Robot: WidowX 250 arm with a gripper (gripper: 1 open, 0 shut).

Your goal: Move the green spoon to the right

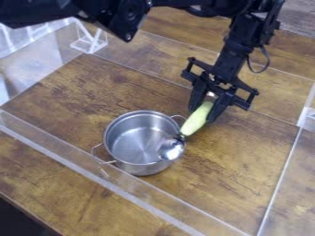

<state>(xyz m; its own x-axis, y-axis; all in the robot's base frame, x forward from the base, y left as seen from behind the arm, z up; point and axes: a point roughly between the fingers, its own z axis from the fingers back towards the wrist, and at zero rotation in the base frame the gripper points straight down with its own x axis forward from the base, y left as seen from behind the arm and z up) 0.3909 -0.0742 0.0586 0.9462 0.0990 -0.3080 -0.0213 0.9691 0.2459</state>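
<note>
The green spoon (pixel 197 120) has a thick yellow-green handle and a shiny silver bowl. My gripper (pixel 212 98) is shut on the upper end of its handle and points steeply down. The spoon hangs tilted, with its silver bowl (pixel 174 147) low at the right rim of the round steel pot (pixel 139 141), apparently touching it. The gripper stands above and to the right of the pot. The fingertips partly hide the upper end of the handle.
A clear acrylic barrier (pixel 185 205) runs along the front and right of the wooden table (pixel 74 101). A clear plastic stand (pixel 88 37) sits at the back left. Open tabletop lies to the right of the pot.
</note>
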